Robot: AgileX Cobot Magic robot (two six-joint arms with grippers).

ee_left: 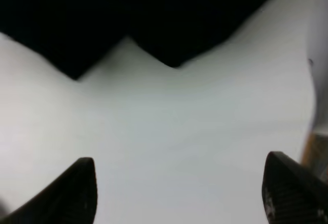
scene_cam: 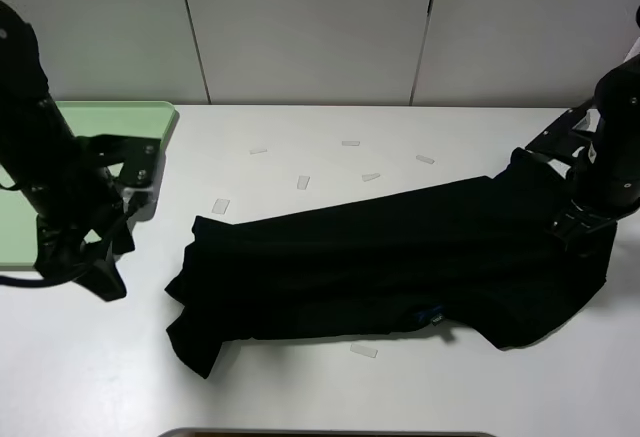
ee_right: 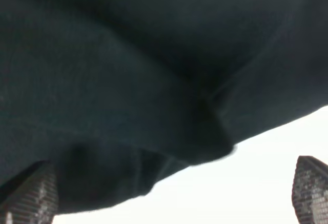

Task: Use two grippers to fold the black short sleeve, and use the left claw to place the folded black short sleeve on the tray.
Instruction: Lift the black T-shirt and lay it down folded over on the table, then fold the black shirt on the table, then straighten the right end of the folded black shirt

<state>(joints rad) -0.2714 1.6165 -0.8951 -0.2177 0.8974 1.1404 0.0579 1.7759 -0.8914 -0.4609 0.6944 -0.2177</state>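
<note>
Black short sleeve (scene_cam: 380, 257) beneath right gripper (ee_right: 173, 192)

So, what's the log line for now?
left black metal claw open, off black cloth T-shirt | right claw open over it | T-shirt on white table

Your left arm (scene_cam: 55, 172) slants down from the upper left of the high view, wrist bent, with the left gripper (scene_cam: 103, 279) pointing down and toward the near edge. On its wrist camera both fingers (ee_left: 77, 193) show dark at the sides, and the jaws stand well apart. Your right arm (scene_cam: 610, 127) comes in from the far right edge, folded at the wrist, with the right gripper (scene_cam: 578, 225) aimed low and inward; on its wrist camera the ribbed fingertips (ee_right: 36, 196) sit at opposite sides, jaws spread wide.
</note>
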